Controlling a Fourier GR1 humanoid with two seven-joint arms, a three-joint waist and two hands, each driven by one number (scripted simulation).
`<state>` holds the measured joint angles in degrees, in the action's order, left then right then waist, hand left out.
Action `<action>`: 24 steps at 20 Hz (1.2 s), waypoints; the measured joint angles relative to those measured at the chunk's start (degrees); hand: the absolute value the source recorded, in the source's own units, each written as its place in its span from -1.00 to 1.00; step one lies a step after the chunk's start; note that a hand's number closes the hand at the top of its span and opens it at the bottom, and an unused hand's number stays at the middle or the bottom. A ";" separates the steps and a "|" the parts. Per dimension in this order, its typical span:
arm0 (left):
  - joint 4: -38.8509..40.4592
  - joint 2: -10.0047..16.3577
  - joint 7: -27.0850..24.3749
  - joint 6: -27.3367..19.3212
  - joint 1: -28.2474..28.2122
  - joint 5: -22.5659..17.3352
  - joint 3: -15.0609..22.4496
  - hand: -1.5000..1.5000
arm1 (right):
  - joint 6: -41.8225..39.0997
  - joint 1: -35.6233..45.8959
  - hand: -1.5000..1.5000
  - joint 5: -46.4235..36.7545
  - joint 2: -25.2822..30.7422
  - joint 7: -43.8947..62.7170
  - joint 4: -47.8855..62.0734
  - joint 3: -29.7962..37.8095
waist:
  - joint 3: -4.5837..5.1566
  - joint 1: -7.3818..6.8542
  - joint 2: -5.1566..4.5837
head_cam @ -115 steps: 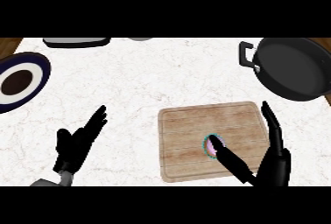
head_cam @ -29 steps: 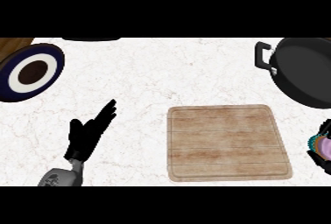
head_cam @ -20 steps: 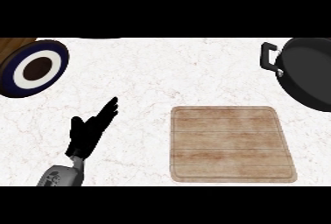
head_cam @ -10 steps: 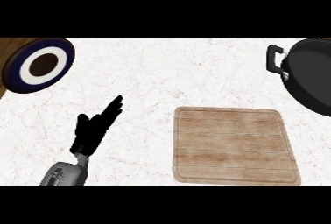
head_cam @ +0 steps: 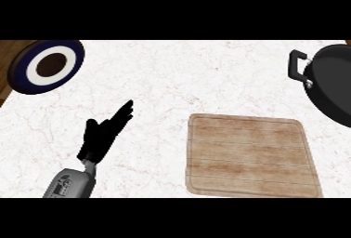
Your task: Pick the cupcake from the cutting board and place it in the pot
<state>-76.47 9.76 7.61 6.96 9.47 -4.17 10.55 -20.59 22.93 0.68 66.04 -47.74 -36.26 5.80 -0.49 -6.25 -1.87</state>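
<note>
- Cupcake is nowhere to be seen in the head view: the cutting board is bare, and no trace of the cupcake is shown on the counter around the board.
- In the earliest frame the cupcake is shown lying near the middle of the board with the right hand beside it. The board is now cleared, so the pick is judged to be done.
- In a later but still earlier-than-now frame, the cupcake is glimpsed in the right hand just off the board's right edge. Now neither is shown, so the cupcake's place cannot be told, nor whether it is being held.
- The pot, up and to the right of the board, is cut by the view's edge. Only its left part, with one handle, is shown, and nothing is seen in that part. The placing therefore cannot be confirmed.
- The left hand is held to the left of the board, well apart from it, with fingers straight and spread a little. Nothing is held or touched; it is read as resting.
- A plate is seen far up and to the left of the board.
- Against the earlier frames, board, pot and plate are all displaced to the right together, which is judged a turn of the view, not a move of the things.
</note>
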 measured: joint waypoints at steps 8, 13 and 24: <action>0.71 0.17 0.04 0.59 0.57 0.00 -0.39 0.00 | 3.93 11.78 1.00 -10.95 -4.29 -0.59 4.29 -8.56 | 0.18 -0.12 0.12; 0.77 -0.10 -0.57 0.33 -0.23 0.57 -0.11 0.00 | 12.80 16.61 1.00 -20.27 -7.29 -0.79 6.86 -13.98 | 0.25 0.25 0.19; 0.34 -0.18 0.68 0.09 0.77 0.68 -0.68 0.00 | 15.25 26.06 -1.00 -38.23 -15.88 12.48 18.53 -26.56 | 0.36 0.41 0.18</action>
<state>-76.14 9.58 8.29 7.05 10.24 -3.49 9.87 -5.34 48.99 -37.54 50.16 -35.26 -17.73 -20.76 -0.14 -5.84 -1.68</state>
